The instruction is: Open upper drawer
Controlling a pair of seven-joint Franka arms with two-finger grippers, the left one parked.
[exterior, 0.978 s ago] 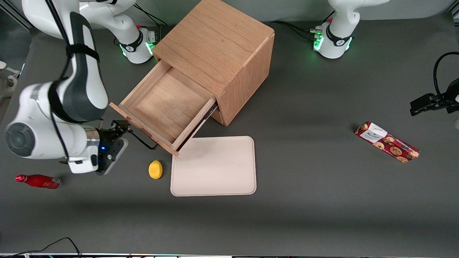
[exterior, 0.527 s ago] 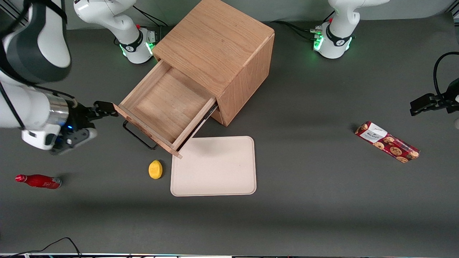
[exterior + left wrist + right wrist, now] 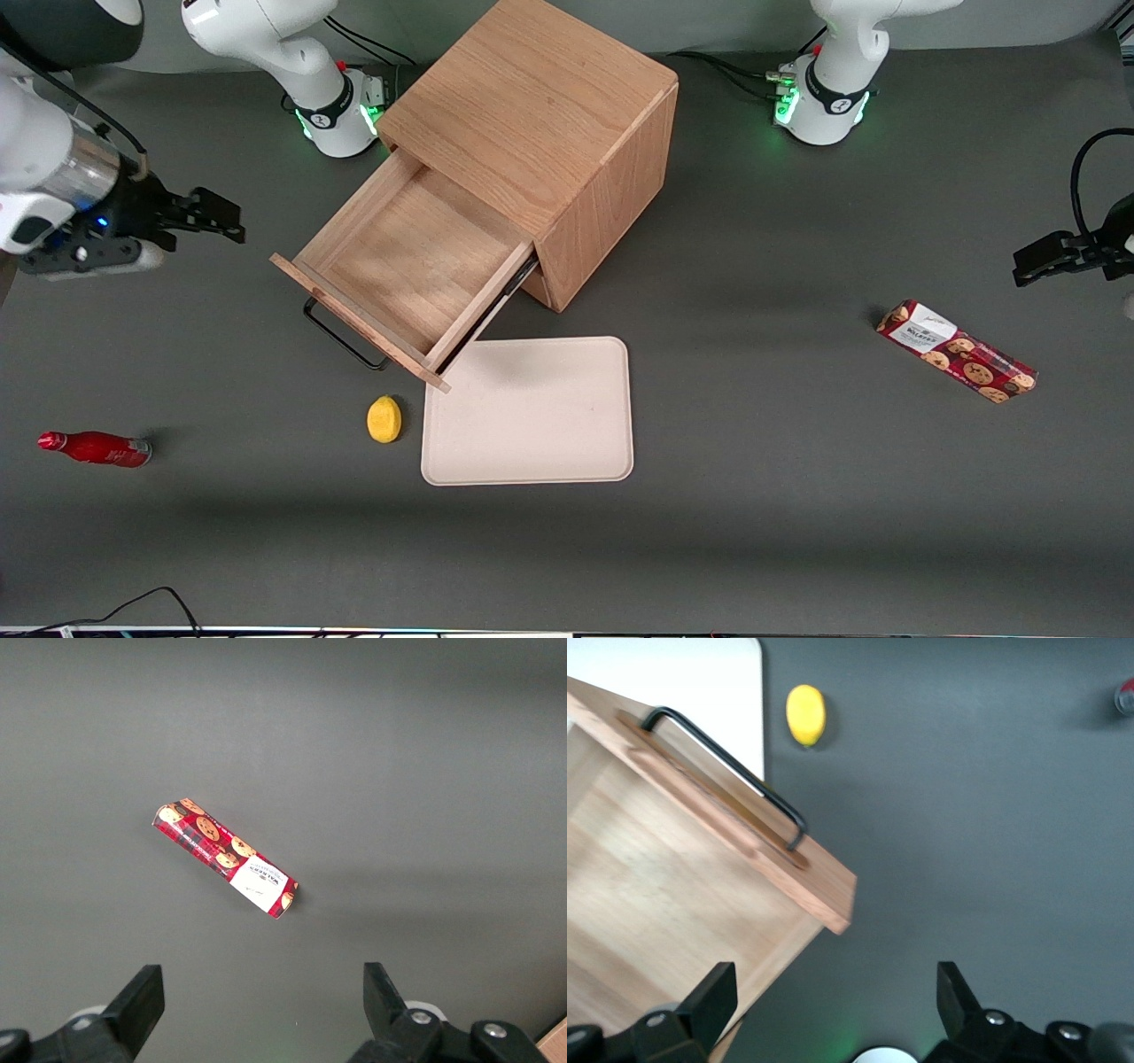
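The oak cabinet's upper drawer [image 3: 403,266] is seen pulled well out, apparently done; the black two-finger gripper [image 3: 217,217] hangs released, apart.

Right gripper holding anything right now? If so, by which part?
Nothing is held. The gripper is open and empty, up off the table toward the working arm's end, apart from the upper drawer, whose black handle is free.

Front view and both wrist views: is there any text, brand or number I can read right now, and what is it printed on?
Cookie box: white label with dark print, too small to read; the same in the left wrist view.
Red bottle: no readable lettering.
Upper drawer, pulled out: no markings.
Cabinet, tray, lemon: no text.
Gripper, open, beside the drawer, apart from it: no label.
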